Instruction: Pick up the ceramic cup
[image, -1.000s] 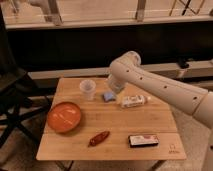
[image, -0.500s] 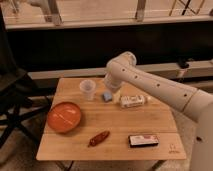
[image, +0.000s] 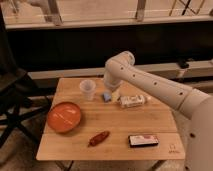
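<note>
- Back-right of the orange bowl (image: 64, 116): ceramic cup (image: 87, 89), upright, mouth up, standing free on the wooden worktop (image: 115, 125), apart from the bowl
- Further right of the bowl, past the cup: gripper (image: 111, 94), low over the worktop at the end of the white arm (image: 150, 85), which reaches in from the right
- Gripper sits just beside the cup, with no contact that I can see; wide or narrow: can't tell
- Small blue object (image: 106, 97) right at the gripper, contact unclear
- Pale bottle-like item (image: 133, 101) on its side, right of the bowl, beyond the gripper
- Red oblong item (image: 99, 138) front-right of the bowl, near the worktop's front edge
- Dark flat packet (image: 143, 140) further right of the bowl, along the same front edge
- Black chair (image: 15, 100) left of the bowl, off the worktop
</note>
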